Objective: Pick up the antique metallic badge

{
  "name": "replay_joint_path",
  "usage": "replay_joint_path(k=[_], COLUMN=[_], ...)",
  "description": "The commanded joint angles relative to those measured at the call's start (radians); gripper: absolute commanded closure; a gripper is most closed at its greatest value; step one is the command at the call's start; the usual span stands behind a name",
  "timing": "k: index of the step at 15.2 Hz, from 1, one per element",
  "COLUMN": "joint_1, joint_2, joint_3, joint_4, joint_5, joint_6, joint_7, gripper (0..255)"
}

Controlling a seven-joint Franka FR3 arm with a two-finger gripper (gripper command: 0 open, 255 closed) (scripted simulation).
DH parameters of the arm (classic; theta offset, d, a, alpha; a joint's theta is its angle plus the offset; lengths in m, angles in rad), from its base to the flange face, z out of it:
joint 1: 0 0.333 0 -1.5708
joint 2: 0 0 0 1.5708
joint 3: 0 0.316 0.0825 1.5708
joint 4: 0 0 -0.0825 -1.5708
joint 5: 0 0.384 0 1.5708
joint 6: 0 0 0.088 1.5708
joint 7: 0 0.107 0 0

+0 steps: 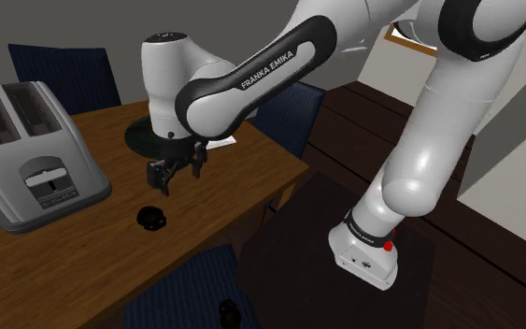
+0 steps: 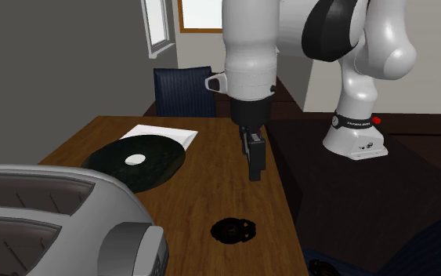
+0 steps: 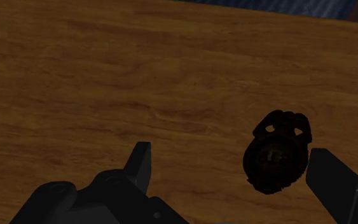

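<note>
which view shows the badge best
The wrist view: the dark badge shows close up beside the open gripper, its rounded shape and cut-outs visible. The shoulder and second exterior views show it as a small dark lump on the wooden table.

Badge [image 1: 150,218] on table [image 1: 74,271] near toaster [image 1: 27,154], claw [image 1: 178,178] above, apart.
</note>
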Motion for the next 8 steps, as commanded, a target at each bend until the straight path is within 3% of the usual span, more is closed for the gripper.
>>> replay_joint_path(k=[1, 8], joint_1=[0.031, 0.159], joint_2=[0.09, 0.366], joint_3=[-0.006, -0.076], joint_4=[0.055, 0.291], joint_5=[-0.063, -0.208], joint_6=[0.017, 0.013], joint_7=[0.072, 0.226], gripper=[0, 0])
